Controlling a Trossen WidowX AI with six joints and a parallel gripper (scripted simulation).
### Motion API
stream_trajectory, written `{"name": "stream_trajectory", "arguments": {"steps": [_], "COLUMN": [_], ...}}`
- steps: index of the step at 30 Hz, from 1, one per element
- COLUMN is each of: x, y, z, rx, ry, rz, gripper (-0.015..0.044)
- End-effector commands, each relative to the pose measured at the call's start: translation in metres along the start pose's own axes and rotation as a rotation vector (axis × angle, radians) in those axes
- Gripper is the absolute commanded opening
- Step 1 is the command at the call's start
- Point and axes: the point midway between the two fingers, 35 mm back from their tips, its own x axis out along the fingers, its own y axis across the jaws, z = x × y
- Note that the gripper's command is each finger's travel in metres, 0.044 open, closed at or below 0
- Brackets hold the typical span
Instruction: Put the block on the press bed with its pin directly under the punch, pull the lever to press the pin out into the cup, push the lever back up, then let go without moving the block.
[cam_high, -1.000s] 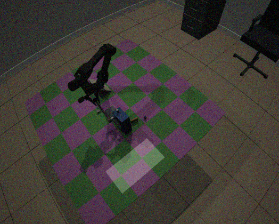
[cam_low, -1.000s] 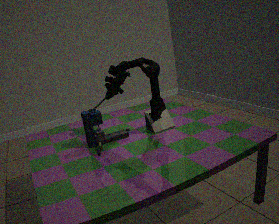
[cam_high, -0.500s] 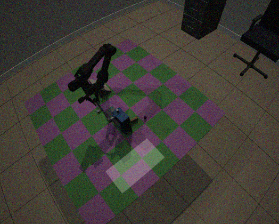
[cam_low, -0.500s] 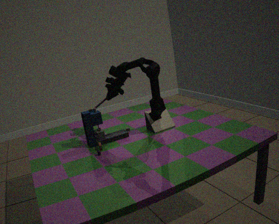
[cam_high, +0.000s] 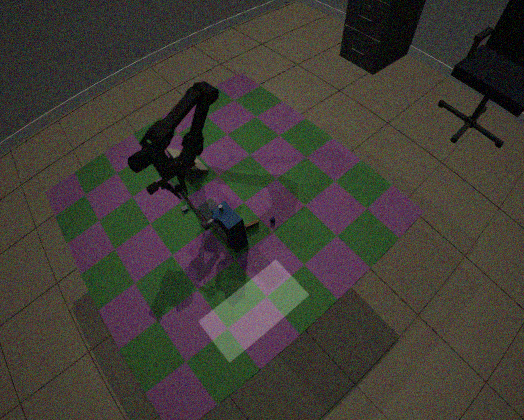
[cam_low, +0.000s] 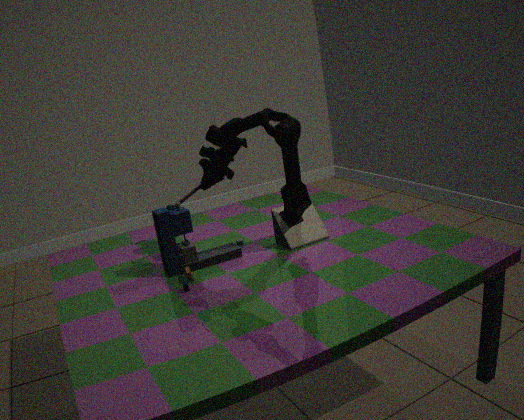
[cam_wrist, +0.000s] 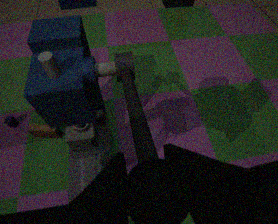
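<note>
A black metal filing cabinet (cam_high: 380, 37) stands near a dark office chair (cam_high: 492, 75) on beige floor tiles (cam_high: 430, 200) (cam_low: 440, 345).

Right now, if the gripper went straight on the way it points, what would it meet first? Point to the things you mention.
Probably the dark square hub (cam_wrist: 124, 62) at the far end of the dark lever (cam_high: 193, 208) (cam_low: 190, 195) (cam_wrist: 136, 115) it grips, beside the blue press head (cam_wrist: 60, 92); depth is hard to judge.
</note>
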Motion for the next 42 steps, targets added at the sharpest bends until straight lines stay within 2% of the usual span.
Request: {"name": "stream_trajectory", "arguments": {"steps": [1, 42], "x": [0.005, 0.014], "y": [0.000, 0.000], "z": [-0.012, -0.029], "rx": [0.015, 0.015], "ry": [0.033, 0.033], "rz": [-0.004, -0.004], "gripper": [0.0000, 0.0000]}}
